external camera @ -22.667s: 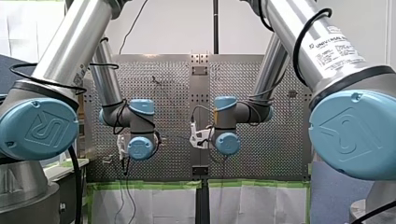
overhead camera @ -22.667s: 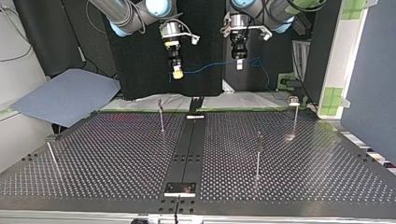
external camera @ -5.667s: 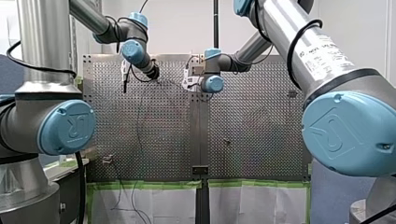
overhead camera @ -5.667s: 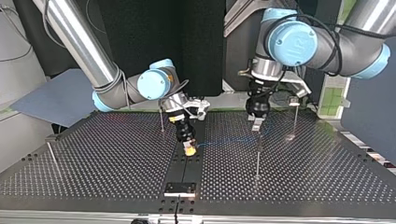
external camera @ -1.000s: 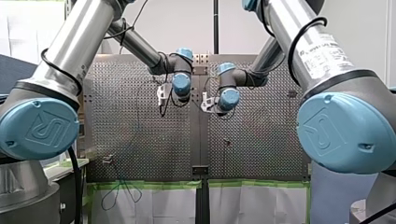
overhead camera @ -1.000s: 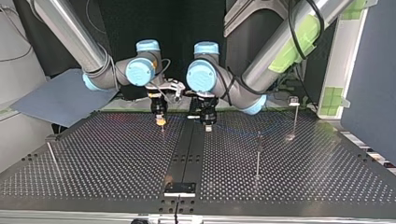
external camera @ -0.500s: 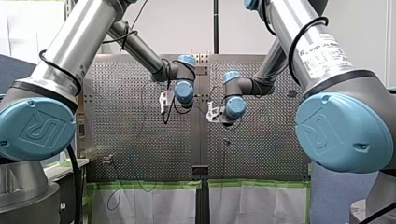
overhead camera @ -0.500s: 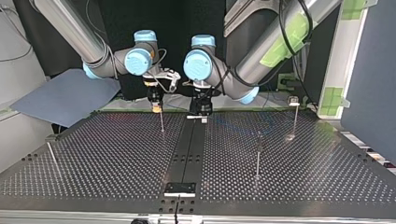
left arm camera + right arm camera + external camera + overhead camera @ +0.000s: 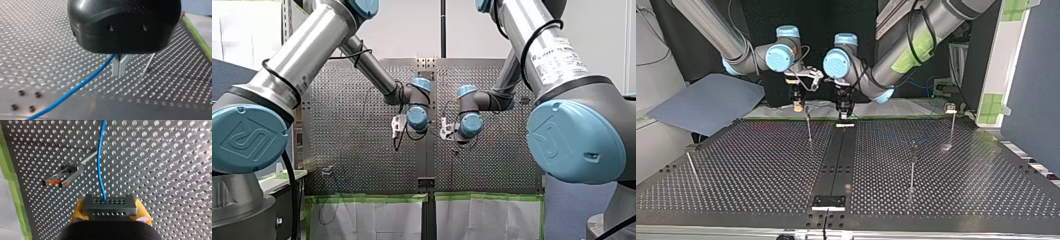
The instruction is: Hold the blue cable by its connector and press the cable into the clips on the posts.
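Observation:
In the right wrist view my right gripper (image 9: pixel 109 207) is shut, its yellow pads (image 9: pixel 142 210) clamping a dark grey connector (image 9: pixel 109 202). The blue cable (image 9: pixel 101 160) runs straight ahead out of it. A thin post with an orange-marked clip (image 9: pixel 65 175) stands beside the cable, apart from it. My left gripper (image 9: pixel 119 69) has its grey metal fingers pressed together on the blue cable (image 9: pixel 75 88), which trails off to one side over the plate. In the top view the right gripper (image 9: pixel 797 106) and left gripper (image 9: pixel 843 113) hang close together at the table's far edge.
Thin posts stand on the perforated table (image 9: pixel 761 175): one just below the right gripper (image 9: pixel 809 127), one at the centre right (image 9: pixel 912 165), one at the far right (image 9: pixel 951 122), one at the left edge (image 9: pixel 691 167). A dark centre rail (image 9: pixel 836 165) divides the table.
Both arms have drawn back toward the top view's far edge and slightly left; in the front view their wrists have come to the right. Both grips are unchanged.

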You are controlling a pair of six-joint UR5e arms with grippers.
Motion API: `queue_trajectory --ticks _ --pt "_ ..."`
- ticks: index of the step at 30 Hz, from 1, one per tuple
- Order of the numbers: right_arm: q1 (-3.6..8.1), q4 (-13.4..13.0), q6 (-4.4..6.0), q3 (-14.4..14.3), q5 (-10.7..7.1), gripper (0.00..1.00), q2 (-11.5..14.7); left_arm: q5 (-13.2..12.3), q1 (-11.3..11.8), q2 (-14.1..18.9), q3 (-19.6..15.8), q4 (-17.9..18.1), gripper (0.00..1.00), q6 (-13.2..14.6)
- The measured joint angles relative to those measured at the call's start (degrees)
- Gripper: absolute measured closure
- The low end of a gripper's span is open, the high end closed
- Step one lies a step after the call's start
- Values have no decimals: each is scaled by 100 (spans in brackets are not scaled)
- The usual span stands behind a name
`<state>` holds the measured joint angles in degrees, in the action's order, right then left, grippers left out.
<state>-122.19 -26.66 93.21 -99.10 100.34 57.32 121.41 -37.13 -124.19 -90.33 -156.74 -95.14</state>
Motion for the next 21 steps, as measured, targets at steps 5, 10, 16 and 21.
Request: queue_trajectory --ticks 5,10,16,21 --pt "95 -250 5 -82 -17 100 -8 -36 -66 -242 0 184 100 -16" --pt "184 -465 5 -148 -47 100 -45 -116 -96 -454 0 370 100 -36" --pt "261 -533 -44 -191 -70 100 -241 -138 -133 -571 0 585 100 -77" --pt "350 -714 -63 -304 -98 100 -414 -145 -200 -674 0 689 100 -145"
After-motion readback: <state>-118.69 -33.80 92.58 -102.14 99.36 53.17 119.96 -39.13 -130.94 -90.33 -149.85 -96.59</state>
